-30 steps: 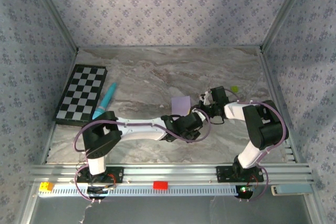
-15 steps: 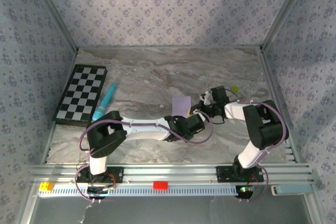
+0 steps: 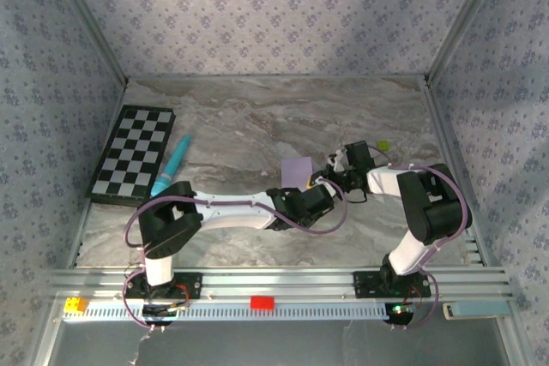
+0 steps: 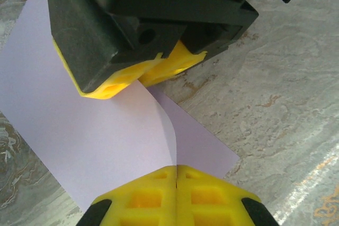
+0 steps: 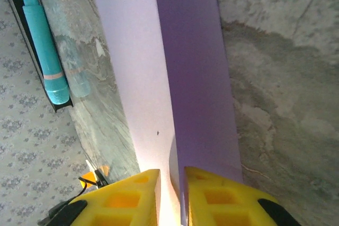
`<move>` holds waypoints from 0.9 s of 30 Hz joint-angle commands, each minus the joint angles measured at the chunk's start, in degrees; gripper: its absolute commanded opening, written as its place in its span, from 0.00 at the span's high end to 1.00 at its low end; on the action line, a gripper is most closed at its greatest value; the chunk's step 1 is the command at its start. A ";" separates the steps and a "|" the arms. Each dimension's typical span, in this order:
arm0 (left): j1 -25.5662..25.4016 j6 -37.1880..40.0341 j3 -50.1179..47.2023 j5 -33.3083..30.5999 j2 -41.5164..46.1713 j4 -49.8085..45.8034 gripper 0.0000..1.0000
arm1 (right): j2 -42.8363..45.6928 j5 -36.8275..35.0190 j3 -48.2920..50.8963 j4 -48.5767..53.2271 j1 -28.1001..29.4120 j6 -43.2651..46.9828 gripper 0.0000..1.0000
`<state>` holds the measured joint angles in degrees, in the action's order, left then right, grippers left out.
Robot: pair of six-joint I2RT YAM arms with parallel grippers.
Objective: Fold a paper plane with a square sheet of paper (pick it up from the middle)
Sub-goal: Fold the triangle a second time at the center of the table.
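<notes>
The square sheet of paper (image 3: 298, 169) is pale lilac and lies mid-table on the marble, with a raised fold running across it. In the left wrist view my left gripper (image 4: 176, 166) is shut on the near end of that fold of the sheet (image 4: 95, 130). My right gripper (image 5: 172, 172) has its yellow fingers a narrow gap apart, with the fold's other end of the sheet (image 5: 143, 78) standing between them. Its fingers (image 4: 132, 75) also rest on the paper's far side in the left wrist view. From above, the left gripper (image 3: 302, 188) and right gripper (image 3: 326, 179) meet at the sheet's near right corner.
A teal pen (image 3: 171, 165) lies left of the paper beside the checkerboard (image 3: 133, 153), and the pen (image 5: 45, 51) shows again at the upper left of the right wrist view. A small yellow-green object (image 3: 383, 145) sits at the back right. Patterned walls enclose three sides.
My left gripper has closed onto the paper's raised fold. My right gripper's fingers have eased slightly apart. Both arms have hardly moved.
</notes>
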<state>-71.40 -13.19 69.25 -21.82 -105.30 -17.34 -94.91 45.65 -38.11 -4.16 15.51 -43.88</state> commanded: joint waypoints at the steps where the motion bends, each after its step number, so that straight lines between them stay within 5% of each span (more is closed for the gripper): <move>1: 1.83 -2.10 -1.83 4.51 3.92 2.06 1.00 | 3.17 -3.89 -0.64 5.09 -0.97 1.71 0.73; 6: 6.95 -6.91 -5.86 18.28 6.76 7.10 1.00 | 9.09 -9.36 1.36 8.82 -3.37 2.15 0.52; 11: 11.55 -10.54 -7.94 29.68 7.30 10.66 1.00 | 15.22 -12.59 3.03 12.32 -5.17 2.47 0.48; 19: 16.90 -15.20 -11.85 38.50 7.98 15.93 1.00 | 22.72 -14.96 8.17 9.46 0.19 1.72 0.67; 27: 18.75 -16.21 -13.79 39.10 8.88 16.86 1.00 | 22.25 -16.58 10.24 8.50 7.78 -1.84 0.89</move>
<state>-52.58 -28.45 55.70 15.27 -99.22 -2.72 -71.55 29.93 -28.91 5.37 21.80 -43.83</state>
